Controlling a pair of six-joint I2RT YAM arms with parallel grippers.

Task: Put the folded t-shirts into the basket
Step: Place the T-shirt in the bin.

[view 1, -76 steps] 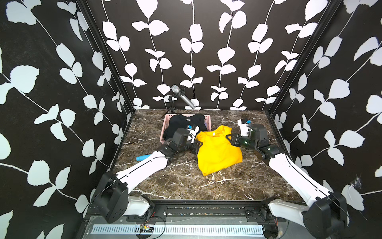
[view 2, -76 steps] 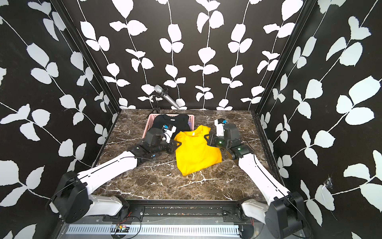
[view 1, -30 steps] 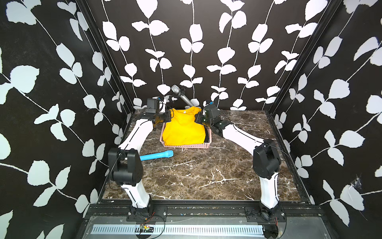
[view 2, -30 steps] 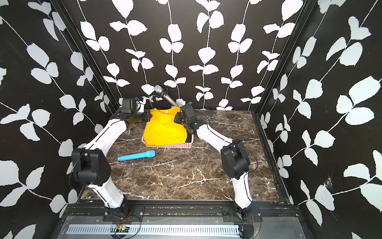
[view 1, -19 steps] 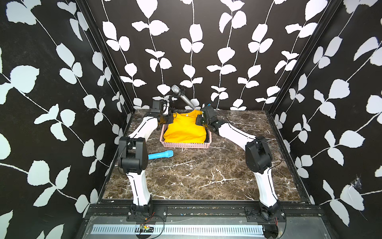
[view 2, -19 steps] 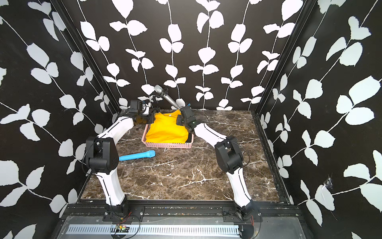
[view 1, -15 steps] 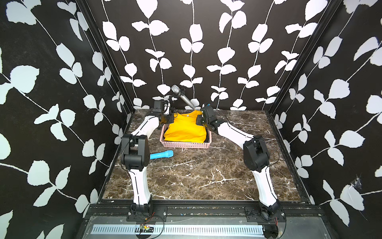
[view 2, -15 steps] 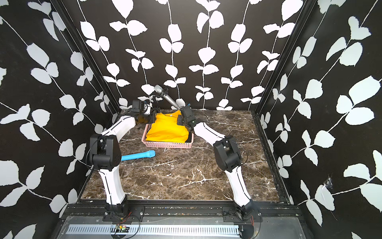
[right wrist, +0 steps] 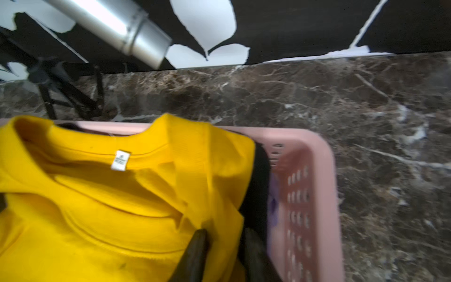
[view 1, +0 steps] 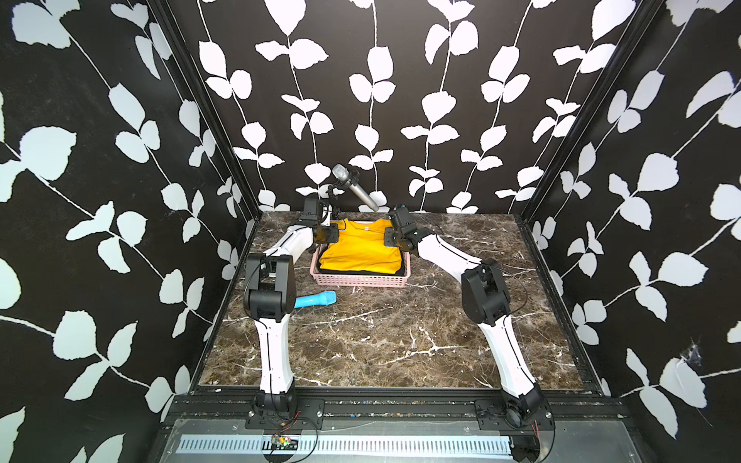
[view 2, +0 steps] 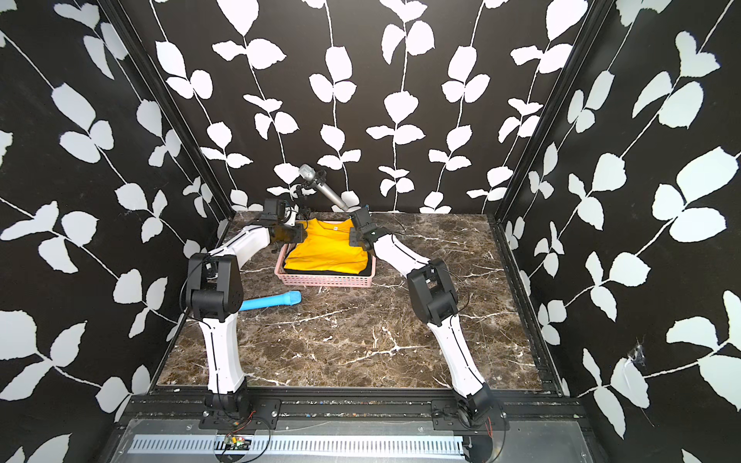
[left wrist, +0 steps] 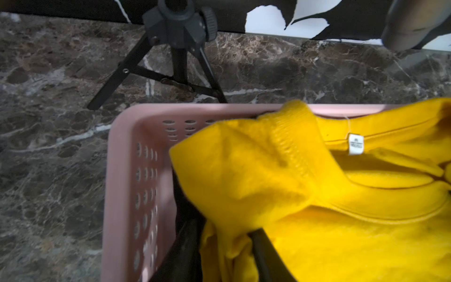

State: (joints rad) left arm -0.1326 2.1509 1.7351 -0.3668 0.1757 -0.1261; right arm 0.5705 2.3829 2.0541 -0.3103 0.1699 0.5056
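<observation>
1. right gripper (right wrist: 224, 246): jaws stand apart, with a clear gap between the two dark fingers (right wrist: 195, 251). It sits low at the 3 o'clock edge of the mustard shirt (view 1: 361, 250), with the shirt's edge in that gap.
2. left gripper (view 1: 334, 235): sits at the shirt's 9 o'clock edge, up near the collar. The wrist view shows both fingers, with a yellow fold bunched between them. It is spread, not pinching.
3. mustard shirt: lies flat in the basket (view 1: 361, 281) as the top layer. The collar end is at 12 o'clock and rides onto the far rim. The white neck label (right wrist: 120, 160) faces up.
4. Under it, a black shirt (right wrist: 258, 175) shows along the edges. A lilac sliver (right wrist: 273, 202) shows against the basket's 3 o'clock wall.
5. basket: pink with perforated walls, standing on the marble table (view 1: 381, 340) at the 12 o'clock end, slightly toward 11.
6. blue cylinder (view 1: 316, 299): lies on the table at the basket's 7 o'clock, apart from it.
7. microphone (view 1: 355, 188): silver and tilted, on a black tripod (left wrist: 175, 61) at the basket's 11–12 o'clock, by the back wall.
</observation>
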